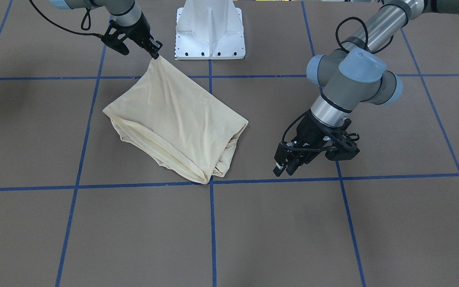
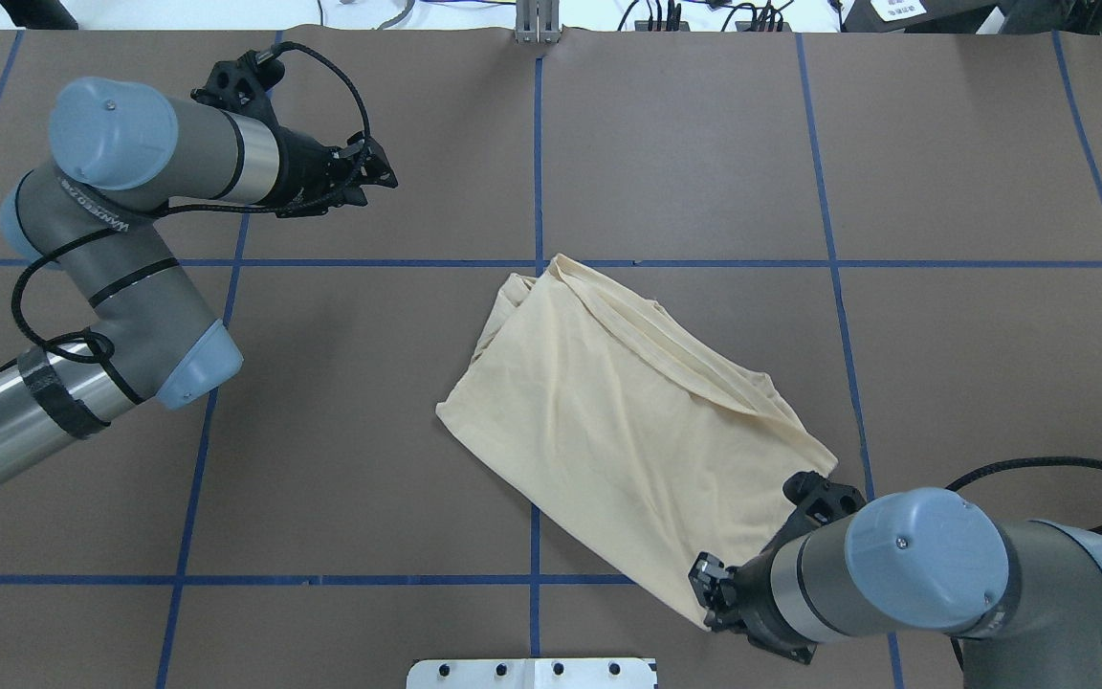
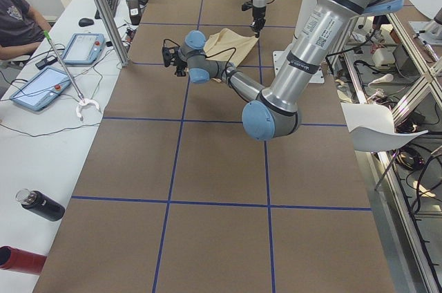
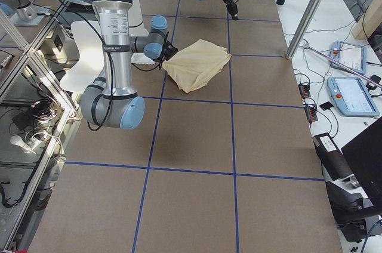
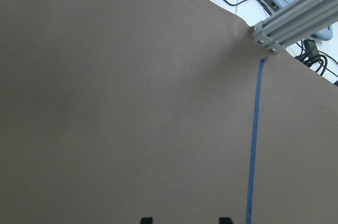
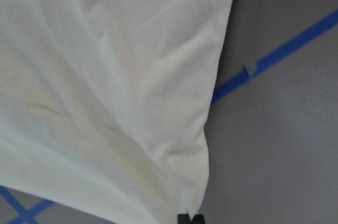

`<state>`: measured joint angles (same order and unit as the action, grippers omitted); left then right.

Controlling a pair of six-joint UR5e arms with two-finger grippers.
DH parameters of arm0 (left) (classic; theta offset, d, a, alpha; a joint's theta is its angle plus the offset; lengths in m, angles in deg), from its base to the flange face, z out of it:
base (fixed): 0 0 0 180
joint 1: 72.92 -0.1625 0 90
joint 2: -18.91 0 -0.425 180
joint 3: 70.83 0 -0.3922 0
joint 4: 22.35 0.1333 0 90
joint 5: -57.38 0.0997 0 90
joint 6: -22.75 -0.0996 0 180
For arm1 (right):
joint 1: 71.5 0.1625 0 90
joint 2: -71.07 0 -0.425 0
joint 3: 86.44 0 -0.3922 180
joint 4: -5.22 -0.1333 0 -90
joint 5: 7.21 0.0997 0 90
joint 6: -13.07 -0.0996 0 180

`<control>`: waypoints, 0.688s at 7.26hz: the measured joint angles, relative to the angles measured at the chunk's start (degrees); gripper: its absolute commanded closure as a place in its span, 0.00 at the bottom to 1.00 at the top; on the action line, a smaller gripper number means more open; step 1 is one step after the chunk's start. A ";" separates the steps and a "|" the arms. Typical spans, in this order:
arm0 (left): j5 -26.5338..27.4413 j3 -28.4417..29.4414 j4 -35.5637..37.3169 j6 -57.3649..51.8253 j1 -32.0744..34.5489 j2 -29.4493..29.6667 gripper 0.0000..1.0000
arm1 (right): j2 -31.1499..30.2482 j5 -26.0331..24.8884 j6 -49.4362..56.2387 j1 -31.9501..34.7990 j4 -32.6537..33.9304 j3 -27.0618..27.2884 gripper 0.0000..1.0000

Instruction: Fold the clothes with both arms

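The fold is only partly done. One shirt (image 1: 173,119) lies bunched and doubled over on the table (image 1: 373,223), just out from the white base (image 1: 210,36). Its far end reaches away from the base, and its near corner is lifted off the table close to the base's right-hand corner.

The right gripper (image 1: 157,52) is pinched tight on that raised corner, so the cloth hangs from it in a slanted sheet. The left gripper (image 1: 284,169) hovers well out from the base on its left side, clear of the shirt. Its fingertips (image 5: 146,220) stand apart with nothing between them.

By my reading, one arm is drawing out a corner while the other waits. The next move probably calls for the left gripper to come in and take a second corner or edge, so both can stretch the shirt flat.

The count is one shirt, two arms, two grippers and one base.
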<state>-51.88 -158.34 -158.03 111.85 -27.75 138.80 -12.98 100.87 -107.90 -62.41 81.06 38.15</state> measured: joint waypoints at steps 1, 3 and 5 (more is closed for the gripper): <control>-0.71 -1.69 0.01 0.88 -0.84 -0.70 0.00 | -0.39 1.28 -0.90 -2.81 0.00 0.55 0.00; -0.72 -3.62 0.17 1.78 -3.95 -1.27 0.01 | -0.60 1.92 -2.35 -3.82 0.00 1.09 0.00; -0.57 -8.72 3.71 2.87 -8.28 -4.61 0.14 | -0.24 4.23 -2.28 3.81 0.04 1.60 0.00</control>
<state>-52.44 -167.07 -154.32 114.72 -36.03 134.19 -13.22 105.10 -110.18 -58.60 81.10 39.75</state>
